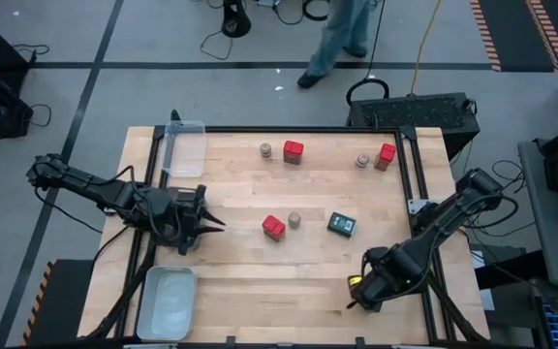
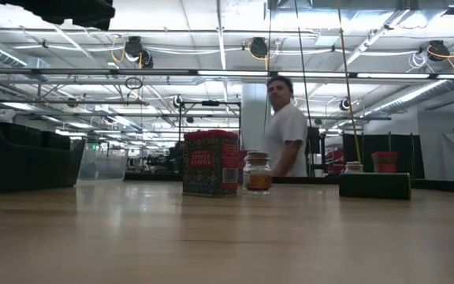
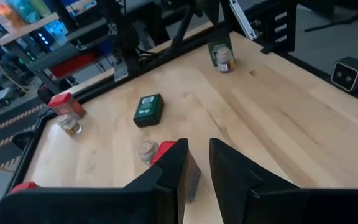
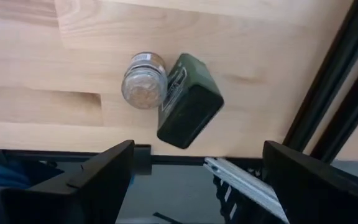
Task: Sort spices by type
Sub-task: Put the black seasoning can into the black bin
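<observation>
Spices are scattered on the wooden table (image 1: 240, 271). At the far side are two red tins (image 1: 293, 151) (image 1: 386, 156), each with a round jar (image 1: 265, 150) (image 1: 362, 160) beside it. In the middle stand a red tin (image 1: 273, 227) and a jar (image 1: 294, 220), and a dark green tin (image 1: 342, 224) lies flat. Near the front right corner another jar (image 4: 143, 81) touches another dark green tin (image 4: 188, 112). My right gripper (image 1: 359, 286) hovers above these two, open wide and pointing down. My left gripper (image 1: 211, 221) waits at the left, fingers (image 3: 179, 165) narrowly apart around nothing.
A clear tray (image 1: 184, 145) sits at the far left corner and a pale tray (image 1: 168, 301) at the near left corner. Black frame rails (image 4: 347, 81) run along the table's edge beside the right gripper. A person (image 2: 286, 130) stands beyond the far edge.
</observation>
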Robot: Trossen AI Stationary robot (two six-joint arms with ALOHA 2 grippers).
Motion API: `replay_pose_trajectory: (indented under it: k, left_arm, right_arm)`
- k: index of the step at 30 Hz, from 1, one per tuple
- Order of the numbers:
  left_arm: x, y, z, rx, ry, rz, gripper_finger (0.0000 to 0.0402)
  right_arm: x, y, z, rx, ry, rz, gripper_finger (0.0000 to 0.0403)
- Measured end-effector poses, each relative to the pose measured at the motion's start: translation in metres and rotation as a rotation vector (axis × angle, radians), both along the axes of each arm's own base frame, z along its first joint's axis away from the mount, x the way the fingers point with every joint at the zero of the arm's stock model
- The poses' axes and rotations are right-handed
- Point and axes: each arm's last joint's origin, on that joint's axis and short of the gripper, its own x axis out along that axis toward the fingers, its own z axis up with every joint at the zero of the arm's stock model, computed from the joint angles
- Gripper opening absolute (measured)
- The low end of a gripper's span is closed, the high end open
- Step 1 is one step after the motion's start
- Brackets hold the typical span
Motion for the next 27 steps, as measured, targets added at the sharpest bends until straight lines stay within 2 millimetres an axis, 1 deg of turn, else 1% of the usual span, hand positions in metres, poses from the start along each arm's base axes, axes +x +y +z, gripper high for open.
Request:
replay_pose_trajectory:
  k: [5, 9, 11, 14, 17, 20, 25, 27]
  left_arm:
    - [0.0, 0.002, 0.0, 0.033, -0.009, 0.027, 0.0073]
    - [-0.005, 0.011, 0.008, -0.001, -0.067, 0.105, 0.0073]
    - [-0.01, 0.017, 0.011, -0.017, -0.095, 0.139, 0.0073]
    - [-0.015, 0.025, 0.005, -0.03, -0.123, 0.179, 0.0073]
    - [-0.017, 0.03, 0.001, -0.063, -0.135, 0.187, 0.0073]
    - [-0.017, 0.033, -0.001, -0.068, -0.138, 0.188, 0.0073]
    - [-0.015, 0.04, -0.012, -0.063, -0.129, 0.233, 0.0073]
    - [-0.015, 0.042, -0.013, -0.069, -0.125, 0.219, 0.0073]
  right_arm:
    - [-0.003, 0.001, -0.001, -0.017, 0.015, 0.0, 0.0336]
    - [-0.006, 0.006, -0.001, -0.018, 0.014, 0.017, 0.0336]
    - [-0.01, 0.007, -0.001, -0.048, 0.017, 0.011, 0.0336]
    - [-0.012, 0.008, -0.002, -0.091, -0.008, -0.011, 0.0336]
    - [-0.011, 0.01, -0.001, -0.088, -0.024, -0.032, 0.0336]
    - [-0.011, 0.009, -0.001, -0.095, -0.021, -0.058, 0.0336]
    - [-0.01, 0.01, -0.001, -0.098, -0.03, -0.079, 0.0336]
    - [-0.011, 0.01, -0.002, -0.106, -0.035, -0.084, 0.0336]
